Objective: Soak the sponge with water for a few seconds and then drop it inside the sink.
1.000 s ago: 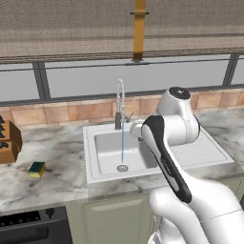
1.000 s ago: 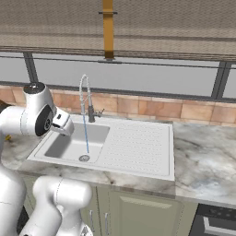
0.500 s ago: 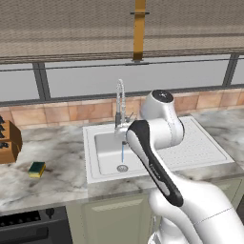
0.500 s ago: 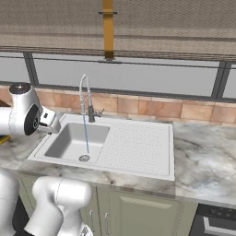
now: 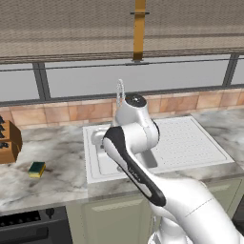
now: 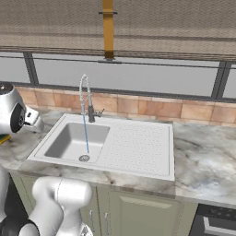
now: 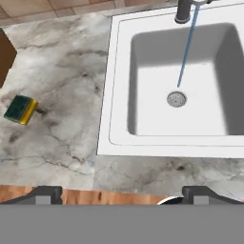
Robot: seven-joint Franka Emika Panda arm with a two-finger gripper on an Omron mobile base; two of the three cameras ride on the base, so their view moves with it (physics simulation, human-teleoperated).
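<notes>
Water [image 6: 85, 133] runs in a thin blue stream from the tap [image 6: 85, 97] into the sink [image 7: 119, 81] while the sponge [image 7: 20, 109] lies dry on the marble counter [image 7: 62, 86], well to the left of the basin and short of the knife block [image 5: 8, 143]. The gripper [image 7: 121, 193] hangs above the counter's front edge with its jaws spread wide and nothing between them; in the hand view the two dark fingertips [image 7: 45, 194] stand far apart at the bottom, the sponge off to their left and the drain [image 7: 177, 99] ahead of the right one.

The pickup looks not yet begun, and the hazards lie there. The sponge sits askew to the hand, so a descent without turning the wrist could catch a corner and skate it along the smooth marble toward the block. It is low and soft: closing too high would pinch air, while pressing too deep would drive the tips into the stone. From the left base view the arm [image 5: 133, 157] masks most of the basin, so the carry to the stream leans on the hand and right base views, and a loose grip could drop the sponge onto the counter or the sink's rim before it is wet. The stream is narrow; holding the sponge slightly aside would leave it dry.
</notes>
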